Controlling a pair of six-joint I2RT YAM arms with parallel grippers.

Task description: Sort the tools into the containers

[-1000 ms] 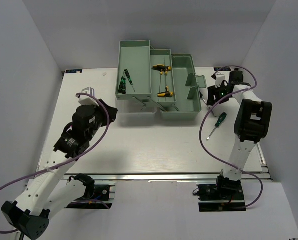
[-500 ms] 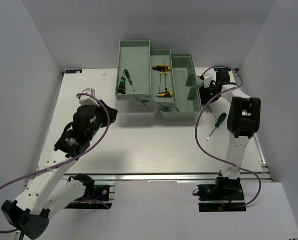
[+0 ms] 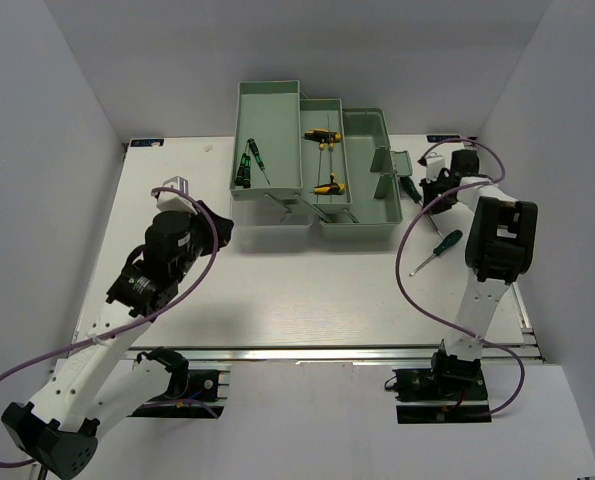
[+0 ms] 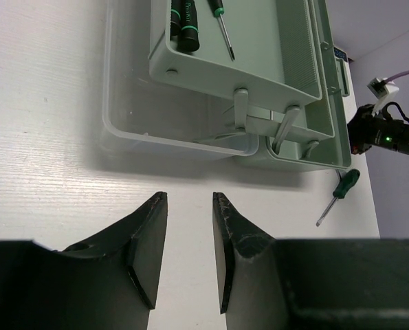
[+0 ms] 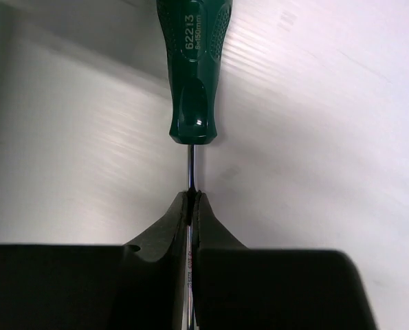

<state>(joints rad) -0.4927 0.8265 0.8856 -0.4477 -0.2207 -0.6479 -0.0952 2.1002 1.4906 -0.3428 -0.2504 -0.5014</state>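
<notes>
The left hand (image 4: 189, 206) hangs over bare bench (image 3: 277, 290) just short of the toolbox, its two dark fingers (image 4: 152, 234) parted with nothing between them. Straight ahead of it lies the clear open bin, standing on the bench and tucked partly under the left tray (image 3: 267, 105), so the bin's near rim stands between this hand and the trays. The metal hinge arms (image 4: 286, 127) slant down from the toolbox's near side, just right of the bin.

In the left tray lie the green-black drivers (image 3: 245, 165), close to its left wall. The mid tray (image 3: 324, 105) holds the yellow-black drivers (image 3: 323, 135), one near its far end and one near its middle. The right tray (image 3: 369, 215) shows no tools from above.

Just right of that tray's outer wall, the right hand (image 5: 192, 201) is clamped tight on the thin shaft of the held driver (image 5: 194, 69), a dark green one, gripping just below the handle; the handle points away from the hand. From above, the tray wall is very near this tool. Whether the tool is clear of the bench cannot be told.

Nearer the arm bases, the loose driver (image 3: 439, 247) lies slantwise on the bench, apart from the toolbox, with the purple cable (image 3: 397, 280) looping close by its tip.
</notes>
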